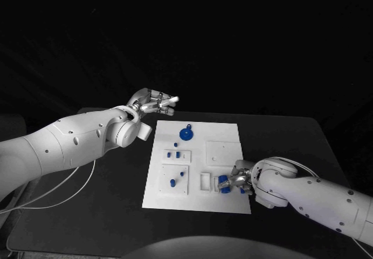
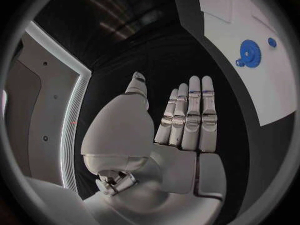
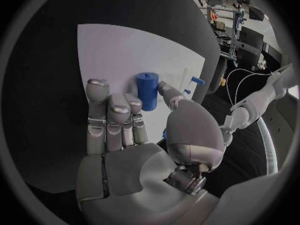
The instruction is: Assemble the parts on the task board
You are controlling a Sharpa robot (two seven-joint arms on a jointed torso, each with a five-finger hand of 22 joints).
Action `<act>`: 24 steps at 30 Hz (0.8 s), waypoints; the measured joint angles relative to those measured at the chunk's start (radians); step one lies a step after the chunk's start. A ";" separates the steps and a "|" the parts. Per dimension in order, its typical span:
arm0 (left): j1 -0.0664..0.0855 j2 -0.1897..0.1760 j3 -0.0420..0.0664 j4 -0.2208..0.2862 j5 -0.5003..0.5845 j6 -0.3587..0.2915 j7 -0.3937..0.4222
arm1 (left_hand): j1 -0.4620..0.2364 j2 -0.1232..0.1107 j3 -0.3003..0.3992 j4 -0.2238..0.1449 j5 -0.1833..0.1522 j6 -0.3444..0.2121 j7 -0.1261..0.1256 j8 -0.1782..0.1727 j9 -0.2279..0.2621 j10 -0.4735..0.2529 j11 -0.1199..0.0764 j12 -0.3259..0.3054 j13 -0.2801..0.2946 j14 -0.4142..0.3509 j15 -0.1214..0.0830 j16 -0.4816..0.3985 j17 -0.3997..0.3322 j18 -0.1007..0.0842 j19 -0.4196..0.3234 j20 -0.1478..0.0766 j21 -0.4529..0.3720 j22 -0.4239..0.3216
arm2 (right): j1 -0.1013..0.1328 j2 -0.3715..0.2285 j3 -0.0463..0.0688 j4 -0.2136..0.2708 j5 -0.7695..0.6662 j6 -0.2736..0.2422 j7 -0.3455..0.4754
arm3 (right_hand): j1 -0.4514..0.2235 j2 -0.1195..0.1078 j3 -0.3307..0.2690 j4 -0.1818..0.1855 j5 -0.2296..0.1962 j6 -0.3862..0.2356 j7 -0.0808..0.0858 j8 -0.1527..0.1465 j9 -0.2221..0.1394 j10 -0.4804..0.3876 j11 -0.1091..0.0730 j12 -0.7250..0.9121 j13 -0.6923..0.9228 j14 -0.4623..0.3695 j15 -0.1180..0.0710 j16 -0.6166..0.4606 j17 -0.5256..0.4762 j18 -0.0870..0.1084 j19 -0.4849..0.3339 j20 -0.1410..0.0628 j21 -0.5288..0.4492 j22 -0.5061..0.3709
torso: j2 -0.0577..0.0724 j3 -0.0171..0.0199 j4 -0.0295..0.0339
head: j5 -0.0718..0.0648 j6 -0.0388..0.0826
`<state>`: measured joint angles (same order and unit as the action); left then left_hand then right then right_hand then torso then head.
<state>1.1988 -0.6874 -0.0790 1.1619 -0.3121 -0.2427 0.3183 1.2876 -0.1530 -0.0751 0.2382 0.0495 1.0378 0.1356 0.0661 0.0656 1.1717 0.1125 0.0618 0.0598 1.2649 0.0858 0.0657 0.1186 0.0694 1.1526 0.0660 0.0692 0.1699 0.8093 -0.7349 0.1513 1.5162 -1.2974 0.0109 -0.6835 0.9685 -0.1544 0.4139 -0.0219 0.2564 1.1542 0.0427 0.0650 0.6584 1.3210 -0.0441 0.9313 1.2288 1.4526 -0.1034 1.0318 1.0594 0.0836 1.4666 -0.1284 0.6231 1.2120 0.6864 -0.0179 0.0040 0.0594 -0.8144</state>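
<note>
- Cylinder [image 3: 147, 90] first: we see a blue cylinder pinched by our right hand [image 1: 235, 181], between the thumb and the fingers [image 3: 115, 117], over the task board [image 1: 221, 129] near its 5 o'clock corner.
- In the right wrist view the cylinder lies on its side above the white plate, its long axis roughly level with the board; we judge that this is the relation the coming move turns on, since the part has to go straight down into a seat.
- Just to the 9 o'clock side of the right hand in the head view lies a small rectangular recess [image 1: 206, 181]; we cannot tell whether that, or a spot hidden beneath the hand, is the target.
- Right hand state: grasping the cylinder, the remaining fingers lying fairly straight beside it.
- Left hand [image 1: 154, 102] hangs off the board's 11 o'clock corner, above the dark tabletop [image 1: 93, 216]; its fingers lie straight and together, palm bare, holding nothing.
- Nearest to the left hand is a blue gear [image 1: 186, 133] at the board's 12 o'clock end, lying flat and apart from the hand.
- Other small blue pieces [image 1: 175, 155] sit in pale plates along the board's 9 o'clock side.
- Our right arm is plainly the nearer one for the step in hand.
</note>
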 measured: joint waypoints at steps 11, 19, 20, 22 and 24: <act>0.000 -0.002 -0.001 -0.002 0.000 0.002 -0.005 | 0.000 0.000 0.004 -0.004 0.000 0.000 0.000 0.000 0.000 -0.002 0.002 0.000 0.000 0.000 0.000 0.000 0.001 0.000 0.000 0.000 0.000 -0.005 | 0.032 -0.043 -0.005 0.056 0.112 -0.080 -0.007 | 0.003 0.044 -0.023 -0.023 0.038 0.001 -0.002 -0.006 -0.222 -0.002 0.001 -0.004 0.000 -0.002 0.002 0.000 -0.003 -0.002 0.000 0.000 0.005 0.009 | 0.000 0.0000 0.0001 | 0.000 0.000; 0.000 -0.002 -0.001 -0.001 0.000 0.008 -0.008 | 0.000 0.000 0.005 -0.005 0.000 0.000 0.000 0.000 0.000 -0.005 0.005 0.000 0.000 0.000 0.000 0.000 0.002 0.000 0.000 0.000 0.000 -0.006 | 0.060 -0.046 -0.003 0.086 0.187 -0.112 -0.010 | -0.001 0.048 -0.026 -0.026 0.036 0.005 -0.005 -0.004 -0.216 -0.002 0.001 -0.008 -0.003 -0.002 0.002 0.000 -0.004 -0.003 0.000 0.000 0.008 0.013 | 0.000 -0.0012 0.0017 | -0.004 0.003; 0.000 -0.002 -0.001 -0.001 0.000 0.009 -0.008 | 0.000 0.000 0.005 -0.005 0.000 0.000 0.000 0.000 0.000 -0.005 0.005 0.000 0.000 0.000 0.000 0.000 0.002 0.000 0.000 0.000 0.000 -0.006 | 0.061 -0.043 -0.003 0.086 0.194 -0.113 -0.010 | -0.001 0.048 -0.026 -0.027 0.033 0.005 -0.005 -0.004 -0.216 -0.002 0.001 -0.008 -0.003 -0.002 0.002 0.000 -0.004 -0.006 0.000 0.000 0.008 0.013 | 0.000 -0.0012 0.0018 | -0.004 0.003; 0.000 -0.002 -0.001 -0.001 0.000 0.010 -0.008 | 0.000 0.000 0.005 -0.005 0.000 0.000 0.000 0.000 0.000 -0.005 0.005 0.000 0.000 0.000 0.000 0.000 0.002 0.000 0.000 0.000 0.000 -0.006 | 0.063 -0.035 -0.003 0.085 0.203 -0.113 -0.011 | -0.001 0.048 -0.006 -0.051 0.030 0.004 -0.005 -0.004 -0.221 -0.002 0.001 -0.008 -0.004 -0.002 0.002 0.000 -0.005 -0.006 0.000 0.000 0.008 0.013 | 0.000 -0.0012 0.0028 | -0.004 0.003; 0.000 -0.002 -0.001 -0.001 0.000 0.011 -0.009 | 0.000 0.000 0.005 -0.005 0.000 0.000 0.000 0.000 0.000 -0.005 0.005 0.000 0.000 0.000 0.000 0.000 0.002 0.000 0.000 0.000 0.003 -0.008 | 0.064 -0.023 -0.005 0.081 0.211 -0.112 -0.012 | -0.001 0.048 -0.011 -0.055 0.029 0.005 -0.005 -0.004 -0.224 -0.002 0.001 -0.012 -0.005 -0.002 0.002 0.000 -0.005 -0.006 0.000 0.000 0.008 0.016 | 0.000 -0.0018 0.0029 | -0.004 0.003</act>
<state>1.1989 -0.6897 -0.0800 1.1607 -0.3117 -0.2318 0.3093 1.2875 -0.1530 -0.0697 0.2329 0.0495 1.0377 0.1356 0.0661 0.0656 1.1663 0.1179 0.0619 0.0597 1.2649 0.0858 0.0657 0.1208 0.0693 1.1526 0.0660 0.0719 0.1617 0.8737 -0.7581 0.1467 1.5970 -1.0862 -0.1014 -0.6953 0.9673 -0.1062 0.4030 -0.0772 0.2856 1.1587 0.0376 0.0607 0.4344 1.3192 -0.0432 0.9190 1.2235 1.4507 -0.1015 1.0318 1.0542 0.0773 1.4665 -0.1283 0.6311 1.2277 0.6865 -0.0198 0.0069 0.0552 -0.8117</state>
